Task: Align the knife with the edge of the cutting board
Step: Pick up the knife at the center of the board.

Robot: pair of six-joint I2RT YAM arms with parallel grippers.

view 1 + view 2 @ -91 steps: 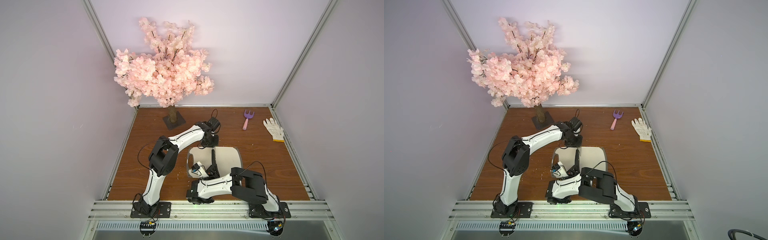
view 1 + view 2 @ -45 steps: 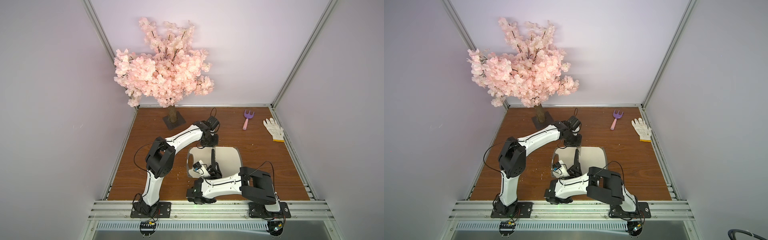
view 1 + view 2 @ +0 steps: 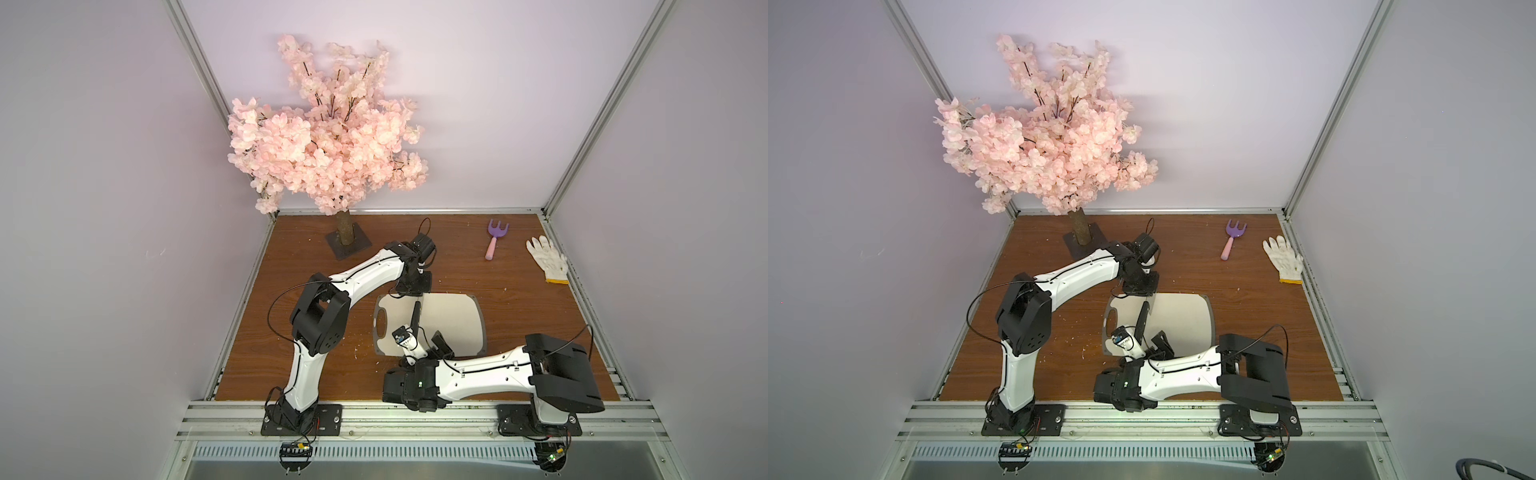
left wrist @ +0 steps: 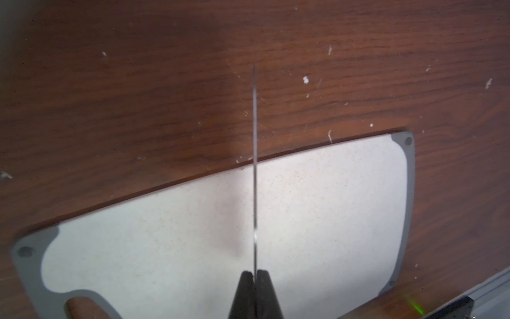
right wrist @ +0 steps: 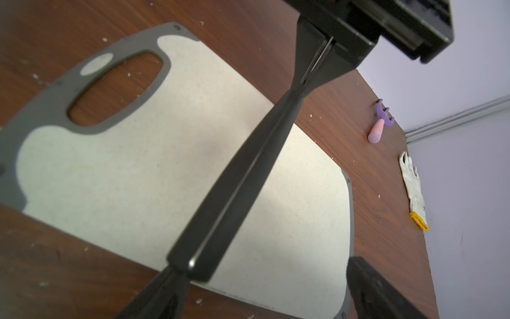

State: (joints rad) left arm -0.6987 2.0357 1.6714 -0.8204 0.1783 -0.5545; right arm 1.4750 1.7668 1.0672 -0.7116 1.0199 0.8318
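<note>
Brown table (image 3: 519, 299) | knife (image 3: 414, 318) over cutting board (image 3: 453, 320), lying across it, not along edge | left gripper (image 4: 254, 276) pinching blade (image 4: 254, 165) | right gripper (image 5: 263, 265) spread wide at handle (image 5: 234, 187) end, holding nothing | likely next: turn knife

text: none legible; labels: none; brands: none; numbers, signs: none

Far left corner from me: fake cherry tree (image 3: 328, 137), pink blossoms, brown trunk upright on dark square base plate (image 3: 357, 248). Far right: toy garden fork (image 3: 494, 239), purple tines, pink handle, flat on brown wood-grain table (image 3: 532, 324), tines toward back wall. White work glove (image 3: 547, 259) near fork on its right, not touching, yellow cuff toward me, close to table's right edge. I see white specks (image 4: 305, 80) scattered on wood. Lilac walls (image 3: 478, 104) around; aluminium rail (image 3: 415, 415) along front.
</note>
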